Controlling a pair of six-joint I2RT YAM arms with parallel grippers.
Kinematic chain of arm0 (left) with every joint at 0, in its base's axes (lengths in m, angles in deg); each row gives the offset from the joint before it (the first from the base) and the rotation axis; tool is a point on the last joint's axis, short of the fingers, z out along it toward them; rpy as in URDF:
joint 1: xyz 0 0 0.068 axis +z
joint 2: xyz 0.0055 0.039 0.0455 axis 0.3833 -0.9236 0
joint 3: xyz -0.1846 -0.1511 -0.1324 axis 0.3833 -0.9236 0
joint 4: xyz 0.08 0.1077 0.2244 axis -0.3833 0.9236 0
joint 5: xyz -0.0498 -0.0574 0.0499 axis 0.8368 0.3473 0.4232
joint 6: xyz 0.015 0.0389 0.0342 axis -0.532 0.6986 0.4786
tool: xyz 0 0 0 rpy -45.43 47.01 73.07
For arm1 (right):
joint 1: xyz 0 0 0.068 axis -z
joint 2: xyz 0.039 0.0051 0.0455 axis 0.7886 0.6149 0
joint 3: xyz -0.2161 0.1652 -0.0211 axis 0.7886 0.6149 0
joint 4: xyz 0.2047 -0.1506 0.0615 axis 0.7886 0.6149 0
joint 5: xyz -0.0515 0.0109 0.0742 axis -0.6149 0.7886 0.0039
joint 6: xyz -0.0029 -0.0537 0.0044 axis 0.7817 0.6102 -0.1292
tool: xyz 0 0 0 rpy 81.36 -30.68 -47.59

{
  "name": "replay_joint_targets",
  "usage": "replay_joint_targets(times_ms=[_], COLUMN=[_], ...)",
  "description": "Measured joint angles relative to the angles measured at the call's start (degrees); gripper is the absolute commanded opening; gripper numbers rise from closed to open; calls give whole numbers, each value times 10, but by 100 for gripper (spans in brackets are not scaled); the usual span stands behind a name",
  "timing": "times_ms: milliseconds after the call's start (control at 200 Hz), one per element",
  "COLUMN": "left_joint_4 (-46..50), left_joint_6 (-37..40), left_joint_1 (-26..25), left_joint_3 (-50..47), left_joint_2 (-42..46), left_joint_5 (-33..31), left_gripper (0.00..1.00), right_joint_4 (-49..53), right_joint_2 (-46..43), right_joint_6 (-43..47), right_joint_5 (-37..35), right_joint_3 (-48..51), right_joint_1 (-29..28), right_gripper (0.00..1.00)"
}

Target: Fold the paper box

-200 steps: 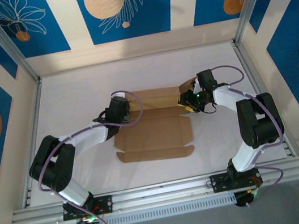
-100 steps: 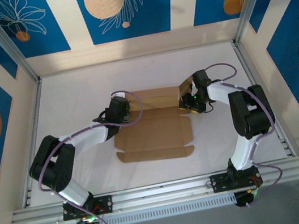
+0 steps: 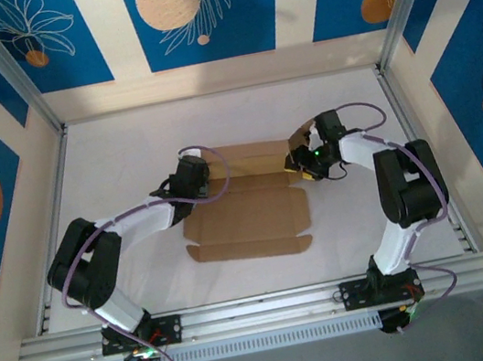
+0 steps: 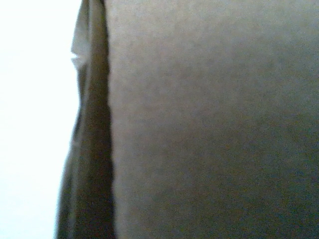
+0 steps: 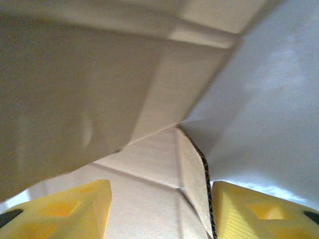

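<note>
The plain brown paper box (image 3: 248, 221) lies opened out flat on the white table (image 3: 124, 144), just beyond the arm bases. At its far left corner the left gripper (image 3: 197, 180) sits pressed together, close over the cardboard. At its far right corner the right gripper (image 5: 159, 199) stands spread, with the edge of a raised flap (image 3: 299, 145) between its yellow fingers (image 5: 65, 209).

The paper box (image 3: 249, 214) is plain brown cardboard with a matt, faintly fibrous face, and its cut edge shows corrugated fluting. Under the box, the table (image 3: 126, 153) is white, smooth and matt; nearer than the box, the rail (image 3: 263, 309) is ribbed bare metal with a dull sheen. Beside the box flap, the fingers (image 5: 65, 209) of the right gripper (image 5: 159, 201) are smooth yellow plastic.
</note>
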Motion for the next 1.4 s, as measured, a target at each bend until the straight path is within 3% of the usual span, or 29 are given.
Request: replay_joint_targets(times_ms=[200, 540, 965, 1251, 1401], left_joint_4=[0, 0, 1, 1, 1], left_joint_6=[0, 0, -2, -4, -4], left_joint_1=[0, 0, 0, 2, 2], left_joint_3=[0, 0, 0, 0, 0], left_joint_2=[0, 0, 0, 0, 0], left_joint_5=[1, 2, -1, -6, -8], left_gripper=[0, 0, 0, 0, 0], right_joint_4=[-41, -56, 40, 90, 110], right_joint_2=[-15, 29, 106, 123, 70], right_joint_6=[-35, -49, -58, -59, -47], right_joint_5=[54, 62, -54, -111, -130], right_joint_3=[3, 3, -97, -143, -112], right_joint_1=[-3, -32, -76, -100, -104], right_gripper=[55, 53, 37, 41, 44])
